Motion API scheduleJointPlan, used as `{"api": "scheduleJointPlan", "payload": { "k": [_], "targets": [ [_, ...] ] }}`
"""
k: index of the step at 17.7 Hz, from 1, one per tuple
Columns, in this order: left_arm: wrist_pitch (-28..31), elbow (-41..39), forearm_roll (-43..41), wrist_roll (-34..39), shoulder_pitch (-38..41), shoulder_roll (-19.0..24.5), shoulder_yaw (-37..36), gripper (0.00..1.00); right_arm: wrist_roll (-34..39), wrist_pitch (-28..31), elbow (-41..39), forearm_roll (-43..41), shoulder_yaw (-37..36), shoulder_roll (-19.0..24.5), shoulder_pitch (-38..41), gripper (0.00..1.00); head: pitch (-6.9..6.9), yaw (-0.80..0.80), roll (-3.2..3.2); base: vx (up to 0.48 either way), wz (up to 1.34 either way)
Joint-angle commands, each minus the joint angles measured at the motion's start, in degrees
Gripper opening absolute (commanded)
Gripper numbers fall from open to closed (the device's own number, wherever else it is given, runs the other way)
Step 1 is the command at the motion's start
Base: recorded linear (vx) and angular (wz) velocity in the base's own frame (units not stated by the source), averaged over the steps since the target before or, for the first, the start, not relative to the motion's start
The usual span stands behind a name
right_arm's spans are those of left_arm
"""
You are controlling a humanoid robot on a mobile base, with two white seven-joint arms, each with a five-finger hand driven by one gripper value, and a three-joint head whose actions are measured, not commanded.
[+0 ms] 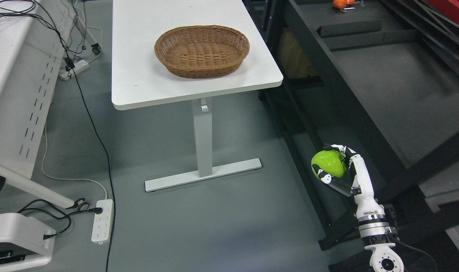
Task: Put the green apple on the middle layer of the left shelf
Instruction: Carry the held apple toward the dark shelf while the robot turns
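One right hand (337, 168) of ours is clenched around the green apple (328, 163), low beside the dark shelf (384, 94). We judge the glossy fruit could slip from so few fingertips (321, 174) mid-carry. It looks smooth, bright lime, rounded and unbruised.

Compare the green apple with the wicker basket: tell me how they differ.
The green apple is glossy and bright green; the wicker basket is woven, matte brown. The apple is held off the floor in the right hand, fingers curled around it; the basket rests untouched on the white table. The basket is far larger. Both are rounded.
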Motion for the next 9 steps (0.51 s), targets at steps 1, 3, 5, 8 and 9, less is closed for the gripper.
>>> {"api": "scheduleJointPlan", "payload": {
  "k": [1,3,5,8,9],
  "targets": [
    [0.0,0.0,0.0,0.0,0.0,1.0,0.0,1.00,0.7,-0.1,-0.1,0.0,3.3,-0.4,0.6,0.01,0.00,0.00,0.00,-0.267,-0.55],
    [0.0,0.0,0.0,0.0,0.0,1.0,0.0,1.00,0.2,-0.1,-0.1,-0.1,2.5,-0.4,0.4,0.02,0.00,0.00,0.00,-0.274,-0.59],
    [0.0,0.0,0.0,0.0,0.0,1.0,0.0,1.00,-0.2,0.0,-0.2,-0.2,0.0,-0.4,-0.2,0.02,0.00,0.00,0.00,-0.219,-0.73],
    [0.0,0.0,0.0,0.0,0.0,1.0,0.0,1.00,-0.6,0.7,-0.5,-0.2,-5.2,-0.4,-3.2,0.02,0.00,0.00,0.00,-0.194,-0.83],
    [0.0,0.0,0.0,0.0,0.0,1.0,0.0,1.00,-0.6,1.4,-0.5,-0.2,-6.5,-0.4,-4.3,0.02,0.00,0.00,0.00,-0.161,-0.87]
  ]
}}
